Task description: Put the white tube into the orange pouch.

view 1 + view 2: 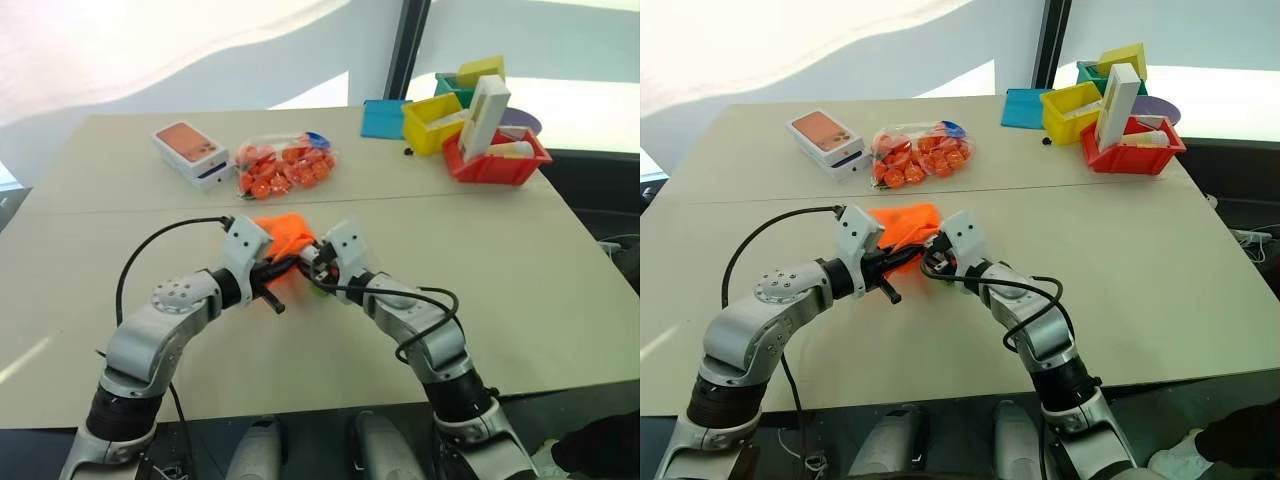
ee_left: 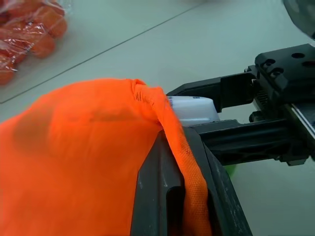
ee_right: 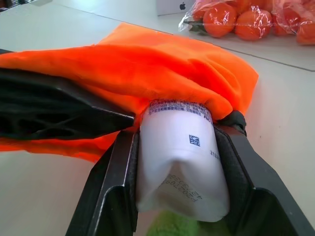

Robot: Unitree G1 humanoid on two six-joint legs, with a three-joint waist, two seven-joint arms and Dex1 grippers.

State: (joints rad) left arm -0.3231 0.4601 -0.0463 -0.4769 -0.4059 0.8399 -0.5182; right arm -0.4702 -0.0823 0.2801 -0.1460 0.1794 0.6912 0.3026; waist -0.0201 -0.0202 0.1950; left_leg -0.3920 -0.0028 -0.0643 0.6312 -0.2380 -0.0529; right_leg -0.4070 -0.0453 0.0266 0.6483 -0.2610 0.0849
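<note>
While the right hand (image 3: 177, 196) grips the small white plastic squeeze tube (image 3: 179, 162) between its two black fingers (image 3: 110, 191), closed only as far as the tube's width allows, the tube's forward end sits tucked under the rim of the bright neon-orange soft fabric pouch (image 3: 147, 69). A patch of green fuzz shows just beneath the tube, between the fingers.

Directly facing the right hand, the left hand (image 2: 182, 196) is clamped fully shut on the pouch's rim, with a fold of orange fabric pinched between its fingers (image 2: 157, 191). Both hands meet tip to tip above the beige desk (image 1: 520, 270), and the pouch body bunches just beyond them.

Beyond the pouch, well apart from both hands, a clear plastic bag of orange-red round pieces (image 1: 285, 167) lies on the desk. Just beside it, on the left hand's side, rests a flat white box with an orange top (image 1: 190, 152).

Farthest from the hands, toward the right hand's side, a cluster of red (image 1: 495, 163), yellow (image 1: 432, 122) and teal plastic bins stands at the desk's far corner, and a tall white rectangular box (image 1: 484, 117) stands upright in the red bin.
</note>
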